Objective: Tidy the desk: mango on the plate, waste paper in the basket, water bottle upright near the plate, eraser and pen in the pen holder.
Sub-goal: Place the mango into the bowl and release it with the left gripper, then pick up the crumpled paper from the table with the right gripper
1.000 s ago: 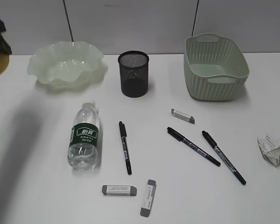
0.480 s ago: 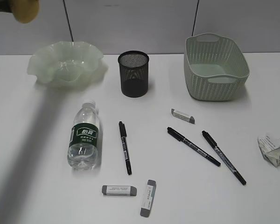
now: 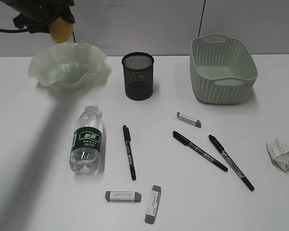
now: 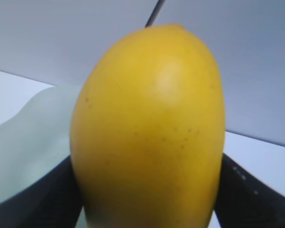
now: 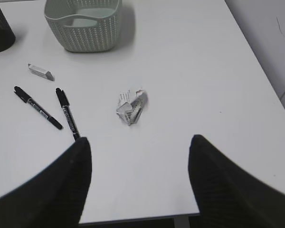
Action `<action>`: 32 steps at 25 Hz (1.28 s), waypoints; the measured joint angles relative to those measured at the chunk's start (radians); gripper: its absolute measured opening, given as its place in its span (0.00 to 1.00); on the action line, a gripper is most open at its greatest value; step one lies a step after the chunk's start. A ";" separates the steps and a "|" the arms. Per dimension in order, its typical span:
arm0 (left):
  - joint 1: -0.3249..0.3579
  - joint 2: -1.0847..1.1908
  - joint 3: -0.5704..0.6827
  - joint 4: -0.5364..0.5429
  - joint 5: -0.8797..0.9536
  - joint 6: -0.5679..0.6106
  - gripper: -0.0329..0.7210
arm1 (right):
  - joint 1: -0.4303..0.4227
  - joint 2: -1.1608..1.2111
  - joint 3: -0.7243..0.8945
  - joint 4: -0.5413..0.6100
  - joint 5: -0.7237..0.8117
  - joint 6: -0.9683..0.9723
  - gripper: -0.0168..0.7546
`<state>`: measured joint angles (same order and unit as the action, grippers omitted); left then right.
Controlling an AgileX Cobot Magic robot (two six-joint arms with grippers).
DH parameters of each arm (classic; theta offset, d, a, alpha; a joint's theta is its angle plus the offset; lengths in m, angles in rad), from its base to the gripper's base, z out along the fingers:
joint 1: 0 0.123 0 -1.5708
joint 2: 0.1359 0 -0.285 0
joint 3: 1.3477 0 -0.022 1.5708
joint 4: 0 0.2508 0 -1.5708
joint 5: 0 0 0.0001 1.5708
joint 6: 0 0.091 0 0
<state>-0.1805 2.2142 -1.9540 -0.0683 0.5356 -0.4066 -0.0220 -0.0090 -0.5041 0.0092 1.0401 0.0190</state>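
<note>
The smooth yellow-orange mango [image 4: 147,128] is held between the widely spread jaws of the left gripper [image 3: 58,21], above the plate [image 3: 43,65]. The right gripper [image 5: 138,180] is held open and empty.

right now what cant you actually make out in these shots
- Left gripper: in the left wrist view the mango fills the frame, hiding the jaws' tips and most of the plate.
- Eraser lettering: too small to read.
- Basket floor: mostly hidden by its near wall.
</note>
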 joint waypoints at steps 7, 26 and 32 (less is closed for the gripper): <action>0.000 0.048 -0.001 0.000 -0.005 0.000 0.88 | 0.000 0.000 0.000 0.000 0.000 0.000 0.68; 0.023 -0.059 -0.003 0.002 0.067 0.033 0.88 | 0.000 0.000 0.000 0.000 0.000 0.000 0.68; 0.079 -0.171 -0.003 0.003 0.256 0.163 0.82 | 0.000 0.000 0.000 0.000 0.000 0.000 0.68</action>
<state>-0.1012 2.0434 -1.9569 -0.0653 0.7913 -0.2437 -0.0220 -0.0090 -0.5041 0.0092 1.0401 0.0190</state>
